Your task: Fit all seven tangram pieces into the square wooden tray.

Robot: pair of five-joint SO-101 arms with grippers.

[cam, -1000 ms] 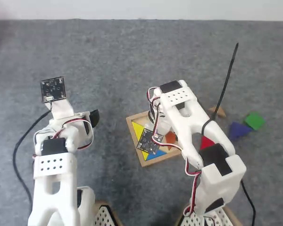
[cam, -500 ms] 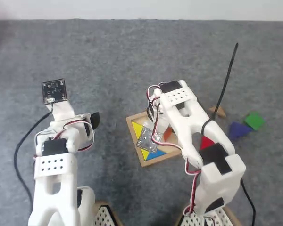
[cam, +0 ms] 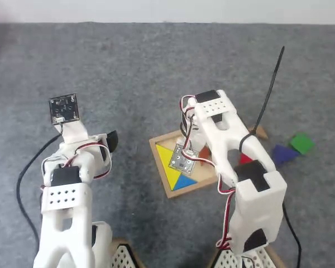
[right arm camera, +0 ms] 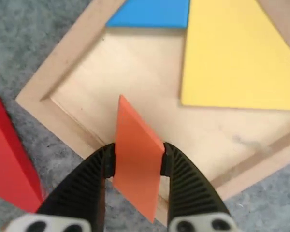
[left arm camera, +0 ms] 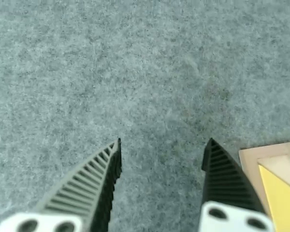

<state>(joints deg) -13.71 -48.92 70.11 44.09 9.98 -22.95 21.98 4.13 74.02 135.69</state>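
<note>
The square wooden tray lies at the table's middle and holds a yellow triangle and a blue triangle. My right gripper is shut on an orange piece, held flat above the tray's bare floor near one corner. A red piece lies just outside the tray, seen too as the red piece beside the right arm. Right of the tray lie a purple triangle, a green piece and a small wooden-coloured triangle. My left gripper is open over bare carpet, left of the tray's corner.
Grey carpet covers the table. A black cable rises behind the right arm. The left arm stands left of the tray, with open carpet in front of it and beyond the tray.
The right arm has shifted right and back over the tray with the orange piece, its wrist turning; more of the yellow and blue triangles now shows. The left arm barely moved.
</note>
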